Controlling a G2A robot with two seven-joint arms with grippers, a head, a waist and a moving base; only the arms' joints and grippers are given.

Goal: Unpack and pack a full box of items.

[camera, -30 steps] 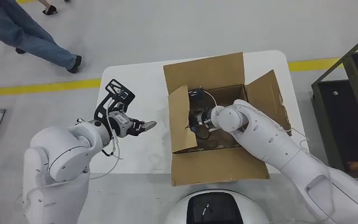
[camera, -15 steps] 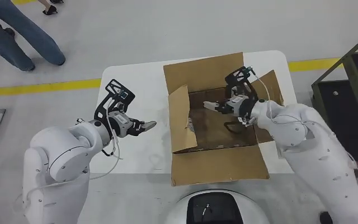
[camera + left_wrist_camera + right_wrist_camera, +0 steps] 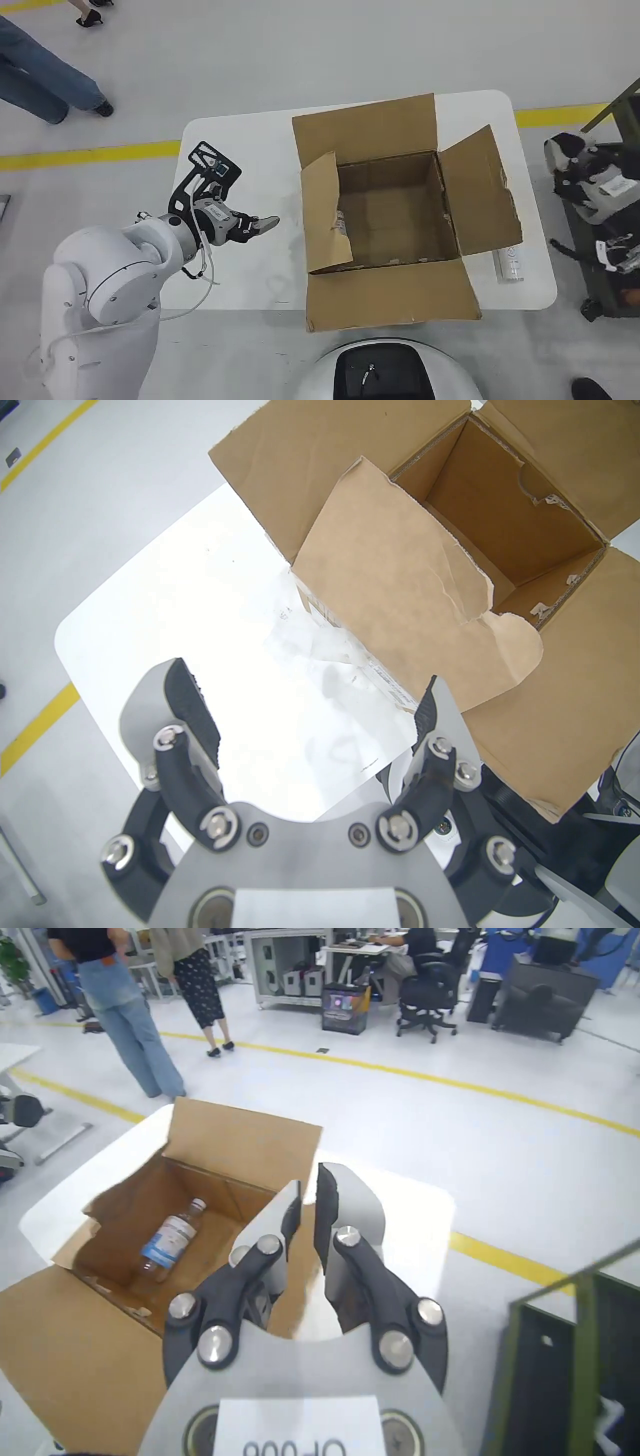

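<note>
left claw (image 3: 306,689) apart, right claw (image 3: 310,1185) together; bottle (image 3: 170,1240) flat in box (image 3: 240,1148), cap (image 3: 199,1203) toward far wall

Robot lab: yellow floor lines (image 3: 450,1084), workbenches (image 3: 285,968).

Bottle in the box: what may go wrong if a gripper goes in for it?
The bottle lies flat beside the box wall, partly under the torn side flap, so the left gripper, reaching in, may catch that flap. The small white item near the table edge could be knocked off.
</note>
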